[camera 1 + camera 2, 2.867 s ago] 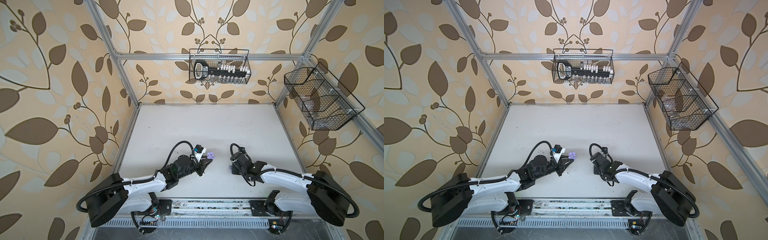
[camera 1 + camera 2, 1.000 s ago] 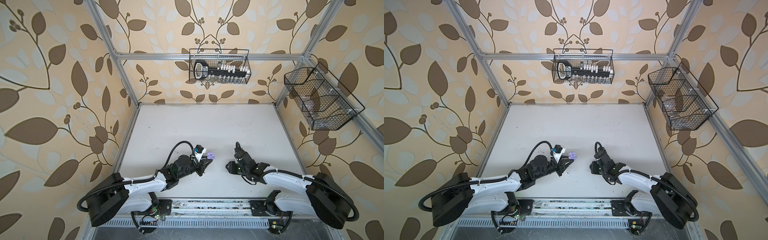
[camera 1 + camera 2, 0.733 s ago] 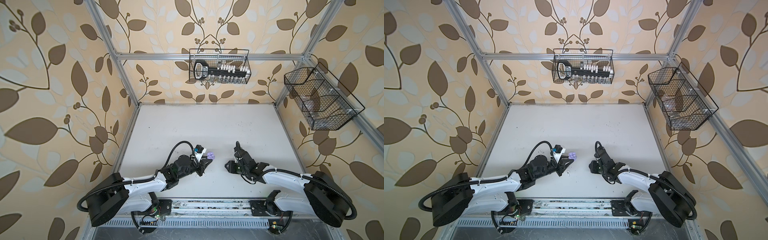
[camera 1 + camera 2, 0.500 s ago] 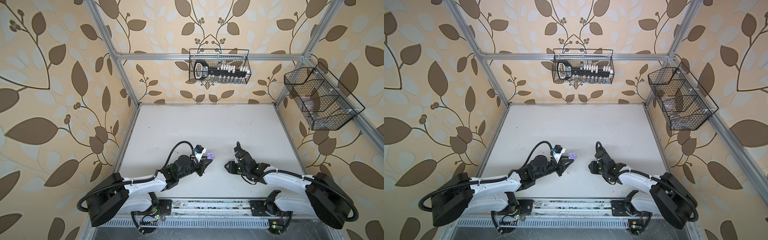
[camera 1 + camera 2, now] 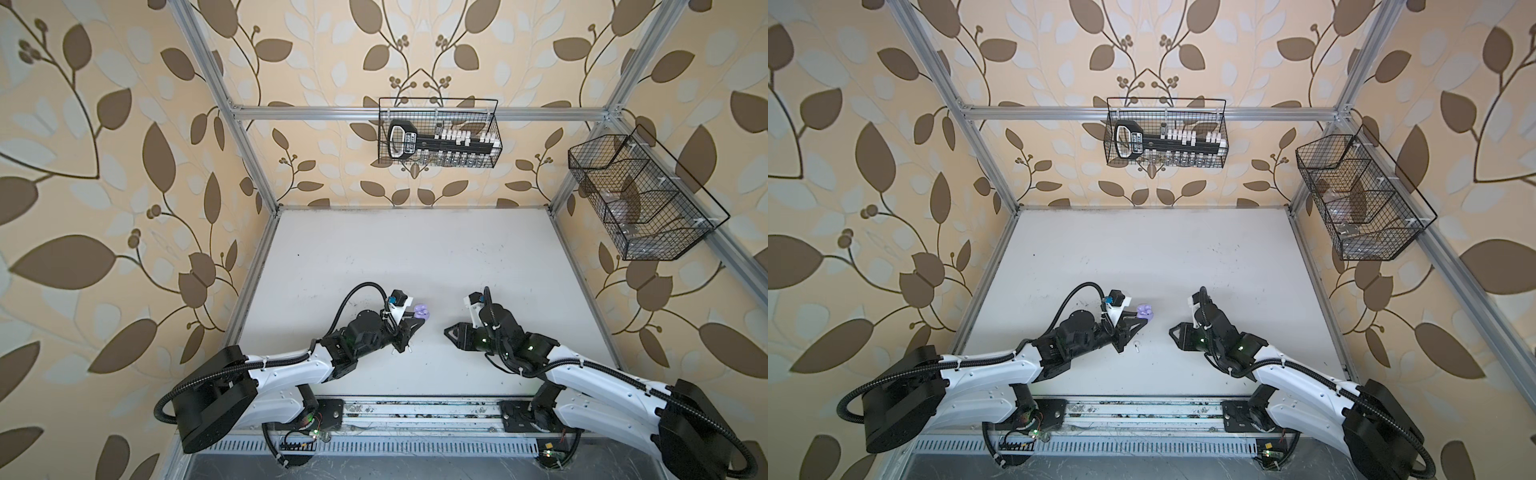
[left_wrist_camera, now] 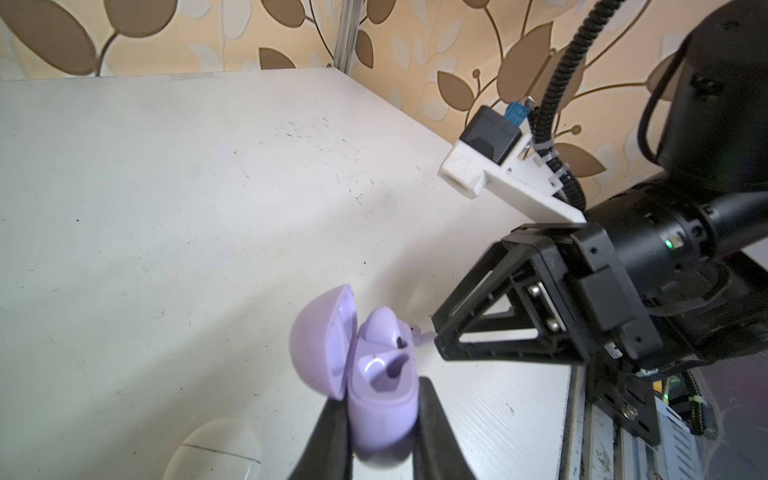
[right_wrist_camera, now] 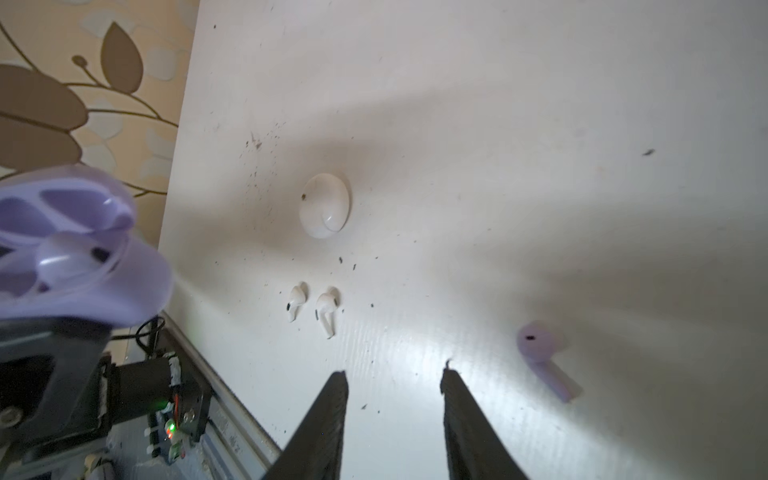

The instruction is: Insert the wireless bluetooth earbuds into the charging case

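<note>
My left gripper (image 6: 380, 399) is shut on a lilac charging case (image 6: 374, 374), held just above the table with its lid open; both top views show the case (image 5: 421, 311) (image 5: 1145, 311). One lilac earbud (image 6: 380, 326) sits in a socket; the other socket is bare. A second lilac earbud (image 7: 540, 353) lies on the table beside my right gripper (image 7: 394, 374), which is open and holds nothing. In both top views that gripper (image 5: 449, 332) (image 5: 1173, 332) points at the case from the right. Two white earbuds (image 7: 297, 305) (image 7: 326, 309) lie side by side near a shut white case (image 7: 325, 205).
A wire basket (image 5: 438, 133) with a black and white rack hangs on the back wall. Another wire basket (image 5: 640, 195) hangs on the right wall. The metal rail (image 5: 415, 411) runs along the table's front edge. The shut white case (image 5: 1136, 343) shows by the left wrist.
My right gripper has edged left toward the held case and its jaws have spread a little. The left arm and the case have stayed put.
</note>
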Controlling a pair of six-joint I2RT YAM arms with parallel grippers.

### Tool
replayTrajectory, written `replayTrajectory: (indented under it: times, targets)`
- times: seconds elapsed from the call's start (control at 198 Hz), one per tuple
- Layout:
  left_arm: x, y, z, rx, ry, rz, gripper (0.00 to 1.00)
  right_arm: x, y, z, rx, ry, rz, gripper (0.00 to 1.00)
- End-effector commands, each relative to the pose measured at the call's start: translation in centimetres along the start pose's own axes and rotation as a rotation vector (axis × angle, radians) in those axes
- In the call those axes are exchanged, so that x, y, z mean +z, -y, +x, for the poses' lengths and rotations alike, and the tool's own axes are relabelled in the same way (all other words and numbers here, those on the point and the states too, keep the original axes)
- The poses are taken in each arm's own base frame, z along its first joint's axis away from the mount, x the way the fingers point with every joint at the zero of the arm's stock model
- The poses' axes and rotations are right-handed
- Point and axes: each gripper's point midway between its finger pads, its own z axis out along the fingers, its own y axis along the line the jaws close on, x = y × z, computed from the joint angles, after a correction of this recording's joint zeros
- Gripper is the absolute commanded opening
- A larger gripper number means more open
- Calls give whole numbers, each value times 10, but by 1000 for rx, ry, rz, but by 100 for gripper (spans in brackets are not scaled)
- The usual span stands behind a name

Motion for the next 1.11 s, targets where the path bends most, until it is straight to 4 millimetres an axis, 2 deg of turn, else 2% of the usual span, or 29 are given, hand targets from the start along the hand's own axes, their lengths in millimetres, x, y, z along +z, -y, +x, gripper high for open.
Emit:
replayTrajectory:
  times: [0.0, 0.328, 0.832, 1.104]
  targets:
    - [0, 5, -20, 8, 55, 27, 4, 1, 38, 10, 25, -24, 126, 40]
    - [0, 4, -19, 10, 53, 18, 4, 18, 59, 14, 14, -66, 172, 40]
    - [1, 3, -18, 13, 51, 15, 4, 35, 58, 17, 1, -105, 154, 41]
    - [1, 3, -17, 13, 47, 16, 4, 30, 57, 18, 2, -105, 146, 41]
